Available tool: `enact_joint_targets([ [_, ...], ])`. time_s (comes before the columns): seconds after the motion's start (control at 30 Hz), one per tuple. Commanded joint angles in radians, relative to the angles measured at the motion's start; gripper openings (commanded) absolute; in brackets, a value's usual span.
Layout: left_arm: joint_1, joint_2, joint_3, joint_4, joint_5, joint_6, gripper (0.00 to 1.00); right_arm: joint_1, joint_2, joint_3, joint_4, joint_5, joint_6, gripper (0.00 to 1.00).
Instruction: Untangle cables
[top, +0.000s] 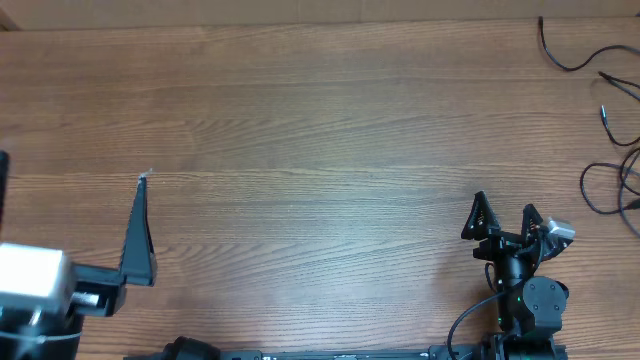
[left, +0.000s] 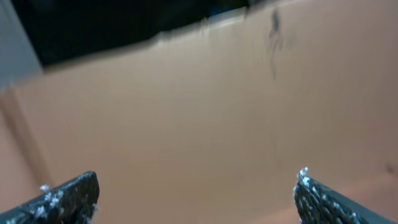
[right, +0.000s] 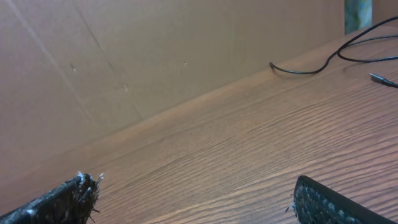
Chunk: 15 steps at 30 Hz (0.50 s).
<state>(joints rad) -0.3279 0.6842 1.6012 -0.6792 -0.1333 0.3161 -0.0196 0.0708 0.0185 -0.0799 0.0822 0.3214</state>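
A: Where are the cables (top: 572, 68)?
B: All at the far right edge of the table (top: 320, 150). Thin, black, lying flat. They look like separate strands, not a knot, as far as the overhead shows. Some run out of frame.
A: Breakdown?
B: The top cord (top: 548, 48) starts near the back edge, dips in a curve, then rises to the right. Below it a cord's bend points left, and under it one small plug end points to the back, apart. Lower down a loose loop (top: 584, 188) bulges left.
A: Right wrist view?
B: Top cord (right: 298, 72) again, with its end by the foot of the back wall (right: 155, 50), curving off right. One plug end (right: 378, 77) lies flat nearby, not touching it.
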Motion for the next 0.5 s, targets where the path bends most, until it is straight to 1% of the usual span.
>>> enact_joint_targets([
  [0.0, -0.006, 0.009, -0.052, 0.132, 0.108, 0.069, 1.0, 0.0, 0.002, -0.01, 0.003, 0.002, 0.008, 1.0],
  [0.07, -0.006, 0.009, -0.122, 0.295, 0.108, 0.07, 1.0, 0.0, 0.002, -0.01, 0.003, 0.003, 0.008, 1.0],
  [0.17, -0.006, 0.009, -0.242, 0.492, 0.138, 0.074, 1.0, 0.0, 0.002, -0.01, 0.003, 0.002, 0.008, 1.0],
  [0.33, -0.006, 0.008, -0.488, 0.708, 0.161, 0.073, 1.0, 0.0, 0.002, -0.01, 0.003, 0.002, 0.008, 1.0],
  [0.47, -0.006, -0.008, -0.784, 0.892, 0.16, 0.074, 1.0, 0.0, 0.002, -0.01, 0.003, 0.003, 0.008, 1.0],
])
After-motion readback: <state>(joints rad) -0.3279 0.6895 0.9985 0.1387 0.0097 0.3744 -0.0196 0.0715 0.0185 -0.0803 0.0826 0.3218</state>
